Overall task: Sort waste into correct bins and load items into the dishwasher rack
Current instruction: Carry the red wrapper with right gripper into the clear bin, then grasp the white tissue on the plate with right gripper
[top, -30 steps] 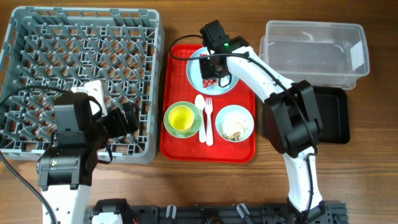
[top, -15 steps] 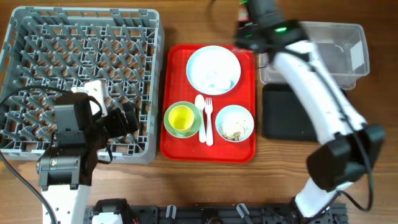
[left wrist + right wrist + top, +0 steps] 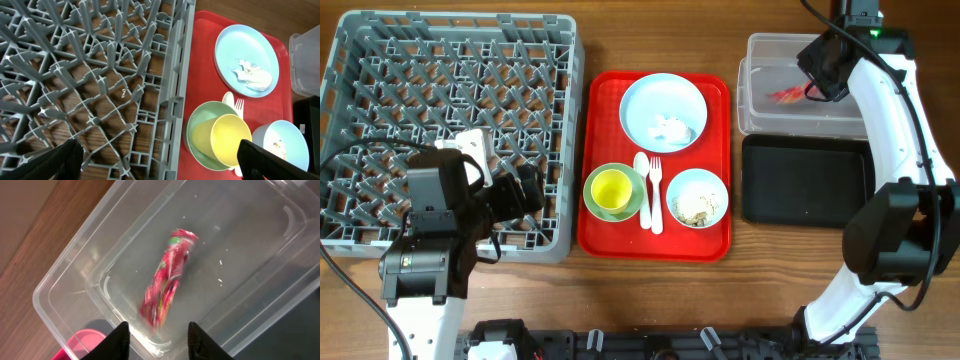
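Overhead, surface: a brown wood-grain table [image 3: 760, 290] fills the frame to its edges. A black rail [image 3: 650, 347] runs along the near side.
Overhead, left: the grey dishwasher rack [image 3: 450, 90] has the left gripper [image 3: 530, 190] over its near right corner. Its finger spacing cannot be read in this view.
Overhead, centre: a red tray [image 3: 605, 240] carries the following.
- A pale blue plate [image 3: 645, 100] with a white crumpled scrap [image 3: 668, 127] on it.
- A pale green bowl [image 3: 590, 200] holding a yellow cup [image 3: 612, 190].
- A white spoon [image 3: 642, 165] and fork [image 3: 656, 200] lying side by side.
- A pale blue bowl [image 3: 720, 185] of beige food scraps [image 3: 695, 207].

Overhead, right: the clear tub [image 3: 770, 55] lies behind the black tray [image 3: 805, 185]. The red wrapper [image 3: 788, 95] is inside the tub, with the right gripper [image 3: 812, 90] just beside it.
Left wrist, fingers: two dark fingertips [image 3: 65, 162] stand at the lower corners, spread wide with nothing between them.
Left wrist, added detail: table wood shows through the rack's peg lattice, and the rack wall runs just beside the red tray's edge.
Right wrist, fingers: two dark fingertips [image 3: 120, 342] sit at the lower edge, apart and gripping nothing.
Right wrist, wrapper: it is motion-blurred, red with green and white print, and lies within the tub walls. Whether it rests on the tub floor cannot be told.
Right wrist, added detail: small white specks dot the tub floor, and a corner of the red tray shows at lower left.
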Motion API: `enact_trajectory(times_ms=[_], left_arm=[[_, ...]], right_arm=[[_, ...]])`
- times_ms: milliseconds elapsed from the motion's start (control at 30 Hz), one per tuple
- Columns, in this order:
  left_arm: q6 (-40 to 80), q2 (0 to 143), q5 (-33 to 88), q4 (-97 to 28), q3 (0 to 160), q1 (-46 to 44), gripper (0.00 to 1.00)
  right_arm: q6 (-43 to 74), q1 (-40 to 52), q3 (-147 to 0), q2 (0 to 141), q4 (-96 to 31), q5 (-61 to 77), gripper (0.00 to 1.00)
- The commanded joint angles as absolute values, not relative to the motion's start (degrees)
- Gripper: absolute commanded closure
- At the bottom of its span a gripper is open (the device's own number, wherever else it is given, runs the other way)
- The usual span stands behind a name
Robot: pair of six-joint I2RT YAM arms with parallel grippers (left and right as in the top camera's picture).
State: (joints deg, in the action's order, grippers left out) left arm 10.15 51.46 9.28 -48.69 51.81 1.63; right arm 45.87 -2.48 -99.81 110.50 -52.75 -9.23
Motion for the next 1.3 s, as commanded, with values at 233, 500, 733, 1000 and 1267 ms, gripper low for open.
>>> enact_trajectory(times_ms=[233, 500, 733, 1000, 1267], left_arm=[[9.63, 51.40, 10.17, -48.66, 52.73, 1.39, 0.00], [9.63, 51.40, 10.17, -48.71, 52.73, 1.39, 0.00], [9.63, 51.40, 10.17, -48.71, 52.73, 1.39, 0.00], [9.63, 51.40, 10.17, -48.71, 52.73, 1.39, 0.00], [9.63, 51.40, 10.17, -48.71, 52.73, 1.39, 0.00]], right_arm=[[10.48, 0.05, -100.27, 99.44, -51.94, 18.59, 0.43], [-1.37, 16.08, -97.58, 102.59, -55.59, 15.29, 0.21], [4.71, 23.03, -96.82, 114.15, -51.66, 3.22, 0.22], [7.92, 23.29, -96.82, 125.99, -49.47, 3.68, 0.31], [8.16, 23.29, -96.86, 125.47, -50.48, 5.15, 0.96]])
